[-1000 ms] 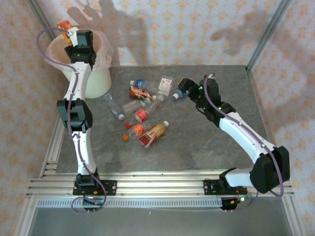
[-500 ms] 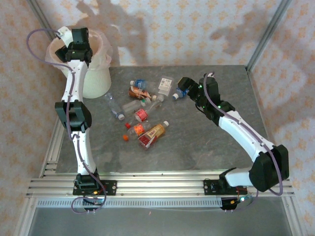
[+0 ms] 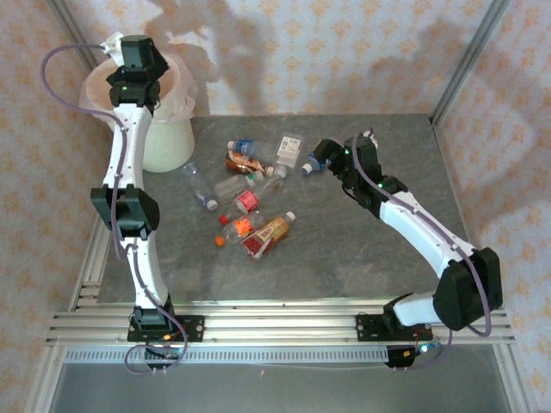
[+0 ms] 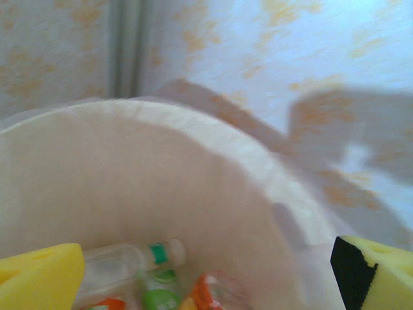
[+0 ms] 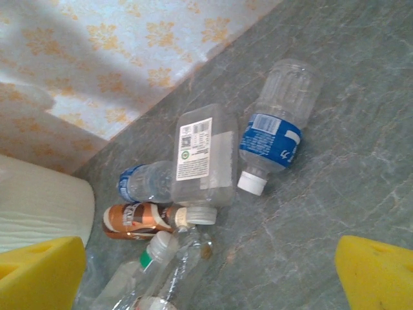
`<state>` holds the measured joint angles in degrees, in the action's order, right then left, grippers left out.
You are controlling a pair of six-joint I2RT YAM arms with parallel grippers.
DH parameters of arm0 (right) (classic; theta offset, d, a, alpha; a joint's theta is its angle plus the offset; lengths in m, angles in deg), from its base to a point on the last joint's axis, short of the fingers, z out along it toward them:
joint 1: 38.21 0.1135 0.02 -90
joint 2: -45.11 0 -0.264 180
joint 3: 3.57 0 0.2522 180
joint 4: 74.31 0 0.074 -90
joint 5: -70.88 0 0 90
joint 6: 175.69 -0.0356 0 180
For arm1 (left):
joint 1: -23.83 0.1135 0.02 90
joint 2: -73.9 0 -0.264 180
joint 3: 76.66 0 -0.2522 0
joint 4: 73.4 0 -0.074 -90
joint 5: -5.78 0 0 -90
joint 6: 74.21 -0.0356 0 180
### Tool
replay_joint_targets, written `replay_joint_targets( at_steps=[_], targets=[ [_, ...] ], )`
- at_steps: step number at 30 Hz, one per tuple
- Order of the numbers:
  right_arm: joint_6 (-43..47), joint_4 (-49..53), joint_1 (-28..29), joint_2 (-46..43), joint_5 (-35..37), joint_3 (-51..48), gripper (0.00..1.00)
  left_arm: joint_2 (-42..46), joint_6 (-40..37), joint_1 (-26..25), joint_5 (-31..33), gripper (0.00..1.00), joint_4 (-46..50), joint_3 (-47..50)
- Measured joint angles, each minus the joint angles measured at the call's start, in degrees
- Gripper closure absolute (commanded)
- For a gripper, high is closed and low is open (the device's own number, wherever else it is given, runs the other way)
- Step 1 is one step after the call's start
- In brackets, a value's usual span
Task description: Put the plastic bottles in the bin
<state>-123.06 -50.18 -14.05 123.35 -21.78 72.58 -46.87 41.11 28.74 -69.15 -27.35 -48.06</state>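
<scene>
Left gripper point(image 4: 206, 278) hangs over the mouth of the bin point(image 4: 213, 139), its yellow pads point(image 4: 39, 278) spread wide with nothing between them. Directly beneath it, inside the pink liner, lie plastic bottles point(image 4: 139, 257), a clear one with a green band nearest and a red-labelled one beside it. Right gripper point(image 5: 206, 274) hovers well above the grey table point(image 5: 361, 161), its pads equally wide apart and empty. Just ahead of it lies a clear bottle with a green ring point(image 5: 139, 274). Beyond that comes an orange-brown bottle point(image 5: 137, 218), then a squarish white-labelled bottle point(image 5: 203, 158). Farther off to its right rests a blue-labelled bottle point(image 5: 277, 123) with a white cap. The bin's white wall stands at its far left
</scene>
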Motion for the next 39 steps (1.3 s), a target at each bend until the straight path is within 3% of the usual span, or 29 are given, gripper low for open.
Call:
replay_joint_targets(
  at_steps=[7, 14, 21, 25, 39],
  targets=[
    [2.6, 3.0, 0.0, 2.0, 2.7, 1.7, 0.01, 10.7, 0.2, -4.5, -9.0, 0.00, -3.3, 9.2],
    [4.4, 8.8, -1.7, 9.7, 2.2, 10.4, 0.01, 24.3, 0.3, -10.1, -17.8, 0.00, -12.5, 32.1],
    [2.0, 13.7, -8.3, 21.4, -3.1, 18.4, 0.00, 34.4, 1.9, -14.3, -25.1, 0.00, -19.3, 50.2],
    [0.3, 15.1, -12.4, 30.1, -8.4, 24.7, 0.06, 40.6, 1.3, -15.0, -26.6, 0.00, -21.4, 59.3],
    [-1.7, 21.3, -14.5, 55.5, -14.8, 51.8, 0.10, 46.6, -2.8, -15.0, -28.0, 0.00, -21.1, 66.9]
  ],
)
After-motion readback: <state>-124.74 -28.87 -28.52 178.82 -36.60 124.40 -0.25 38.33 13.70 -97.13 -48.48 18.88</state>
